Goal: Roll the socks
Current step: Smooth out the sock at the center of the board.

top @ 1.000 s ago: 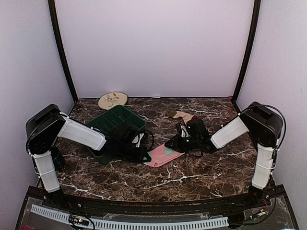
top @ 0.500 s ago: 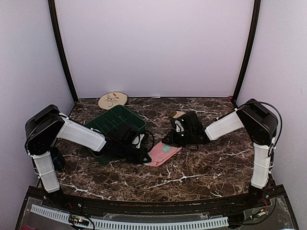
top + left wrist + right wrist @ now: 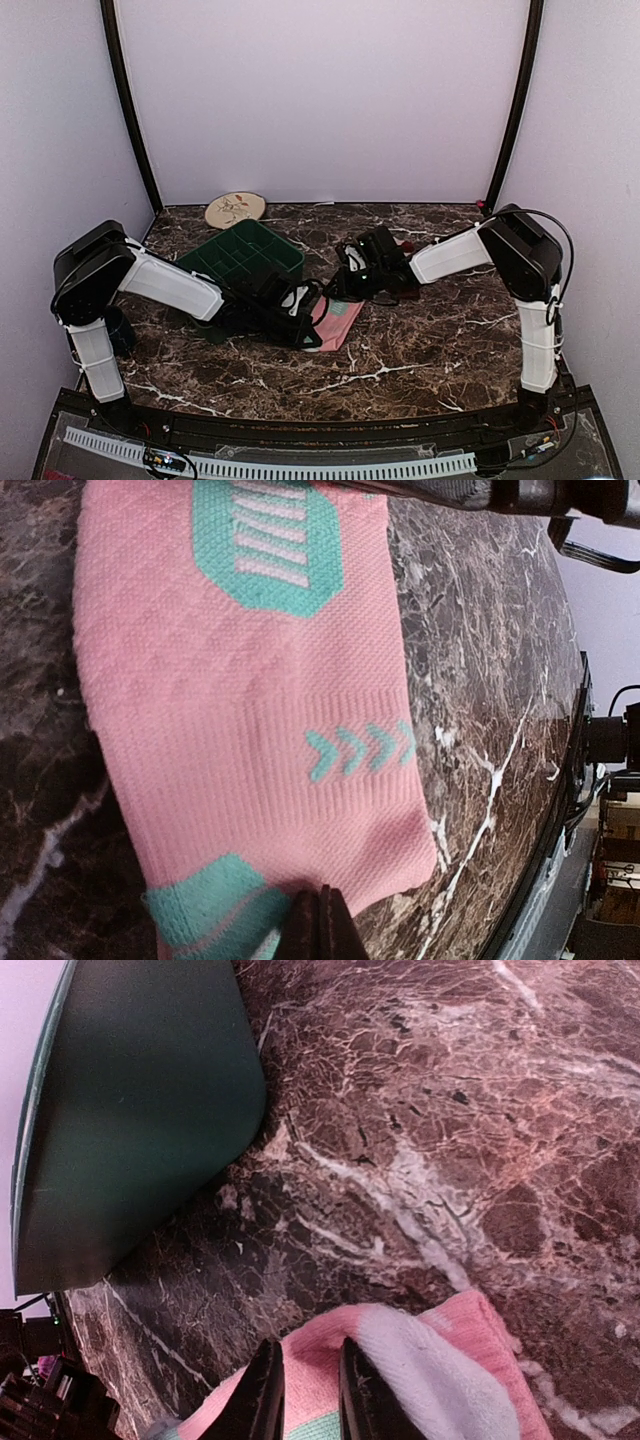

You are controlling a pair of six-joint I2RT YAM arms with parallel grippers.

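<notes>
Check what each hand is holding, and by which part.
Both hold the pink sock. The left hand pinches its edge beside a mint patch. The right hand grips the opposite, folded-over end, white inside showing.

The left arm reaches low and forward to the right from its raised shoulder. The left gripper has its jaws pressed fully together, their tips at the edge of the pink sock. The right arm stretches leftward with its wrist dropped low, and the right gripper has its jaws drawn narrow around a fold of that sock.
</notes>
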